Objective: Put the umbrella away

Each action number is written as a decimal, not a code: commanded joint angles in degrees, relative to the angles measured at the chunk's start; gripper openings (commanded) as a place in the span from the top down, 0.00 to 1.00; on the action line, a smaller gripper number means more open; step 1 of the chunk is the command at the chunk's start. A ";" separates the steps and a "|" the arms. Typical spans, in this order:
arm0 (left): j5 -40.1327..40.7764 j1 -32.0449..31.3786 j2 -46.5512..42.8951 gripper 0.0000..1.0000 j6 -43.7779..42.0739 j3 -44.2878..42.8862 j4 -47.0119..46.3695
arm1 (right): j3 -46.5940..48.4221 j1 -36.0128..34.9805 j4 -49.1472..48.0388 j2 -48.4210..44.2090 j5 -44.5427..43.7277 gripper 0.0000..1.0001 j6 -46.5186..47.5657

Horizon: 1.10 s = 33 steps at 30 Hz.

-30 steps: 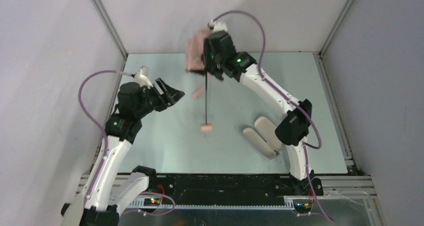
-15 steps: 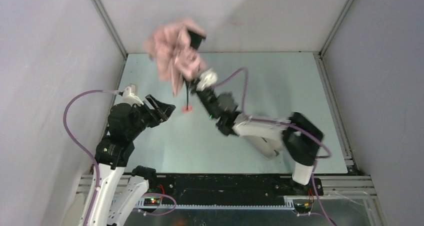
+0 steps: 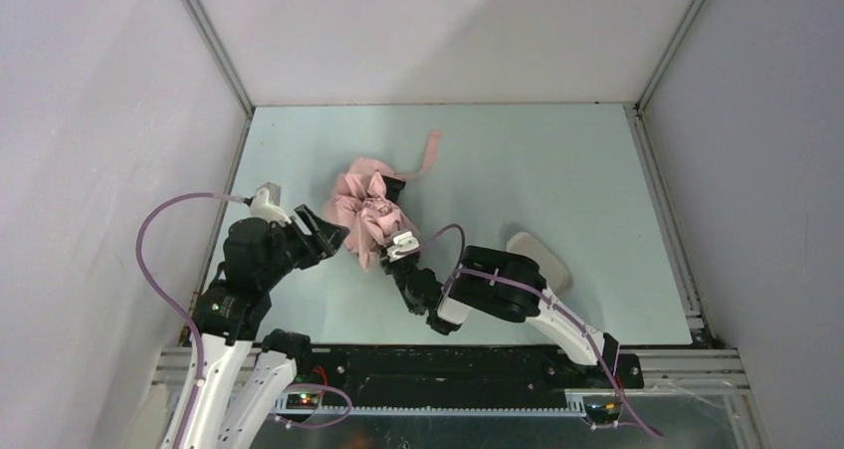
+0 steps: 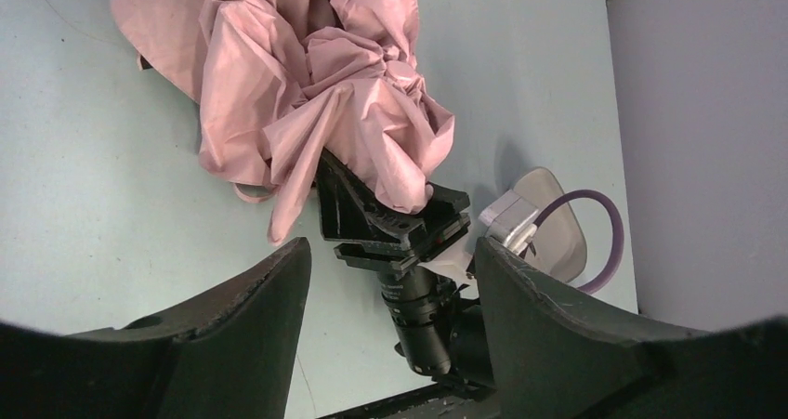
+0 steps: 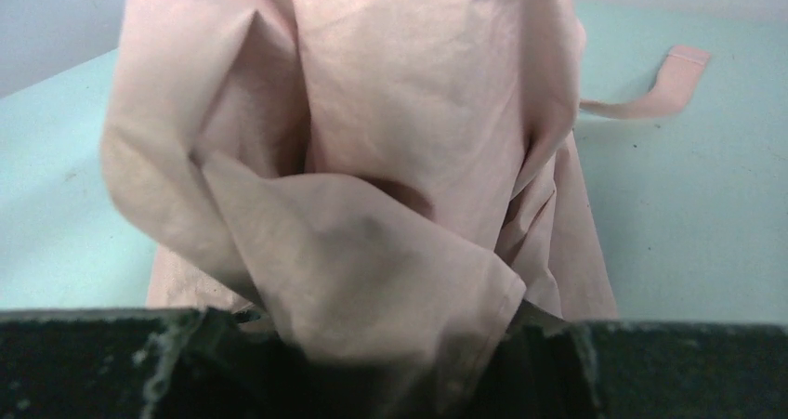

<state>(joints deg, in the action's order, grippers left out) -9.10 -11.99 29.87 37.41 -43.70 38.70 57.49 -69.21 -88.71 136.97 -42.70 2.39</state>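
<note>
umbrella [image 3: 363, 208]: shaft, handle hidden under crumpled fabric | right hand [image 5: 390, 373]: fingertips buried in fabric | case [image 3: 545, 257]: partly behind right arm

- My left pincer [image 3: 328, 233] stands with jaws apart just beside the umbrella [image 3: 363, 205]; the heaped fabric fills the way ahead.
- My right pincer [image 3: 396, 250], clamped into the fabric, and my right arm [image 3: 498, 290] block the near-right approach.
- The strap [image 3: 429, 153] trails toward the far side; bare table [image 3: 557, 160] lies right of it.
- The beige-grey case [image 3: 542, 255] sits just behind my right arm, partly hidden.
- The left wall [image 3: 119, 120] stands near my left arm.
</note>
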 commanded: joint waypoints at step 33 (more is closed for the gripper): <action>-12.18 0.22 17.43 0.24 0.81 -13.31 3.24 | 30.15 14.88 130.60 -36.54 41.98 0.11 -57.45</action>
<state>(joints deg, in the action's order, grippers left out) -17.43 -11.99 45.56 39.53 -58.61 43.72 84.64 -55.79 47.11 96.86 -11.46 -52.10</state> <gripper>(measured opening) 0.750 0.535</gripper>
